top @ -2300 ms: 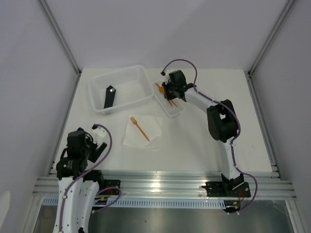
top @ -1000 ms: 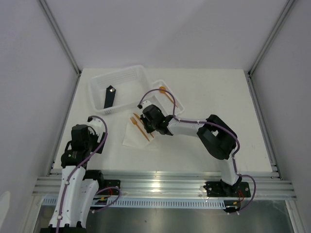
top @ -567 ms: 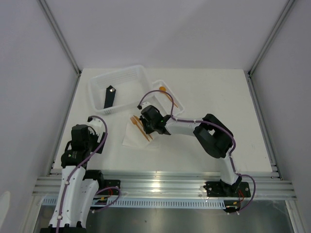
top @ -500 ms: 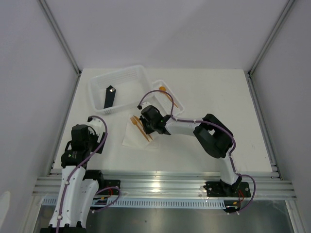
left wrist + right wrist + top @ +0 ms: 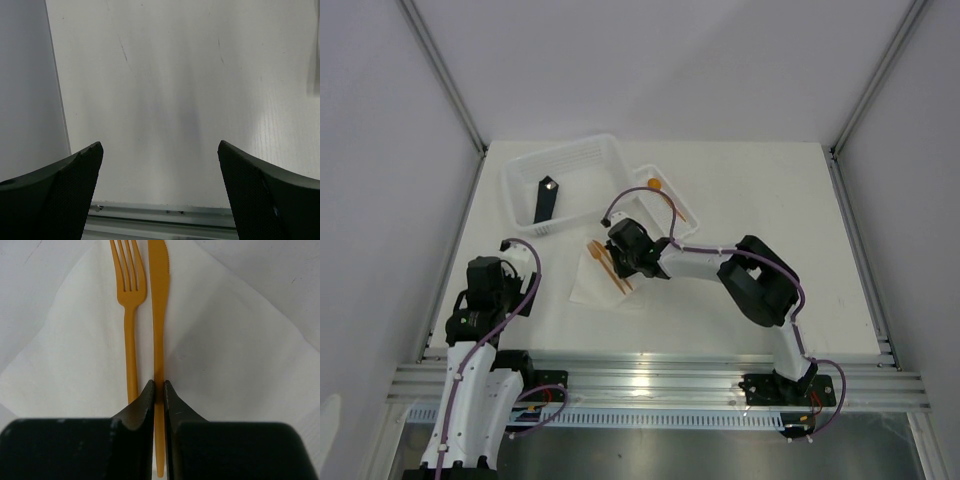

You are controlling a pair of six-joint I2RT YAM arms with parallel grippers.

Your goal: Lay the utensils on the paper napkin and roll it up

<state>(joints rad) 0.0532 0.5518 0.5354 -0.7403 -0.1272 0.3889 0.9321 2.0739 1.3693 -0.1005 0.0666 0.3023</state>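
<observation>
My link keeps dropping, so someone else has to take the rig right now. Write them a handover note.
The left claw is open and empty, over bare table near its left edge.
The right claw is shut on the knife by its handle, over the paper napkin.
Things: the fork lies on the napkin, with the knife parallel and close beside it. The spoon sits in the small tray.
Done: fork placed; knife brought over but not released.
Left: release the knife, fetch the spoon, roll up the napkin.
</observation>
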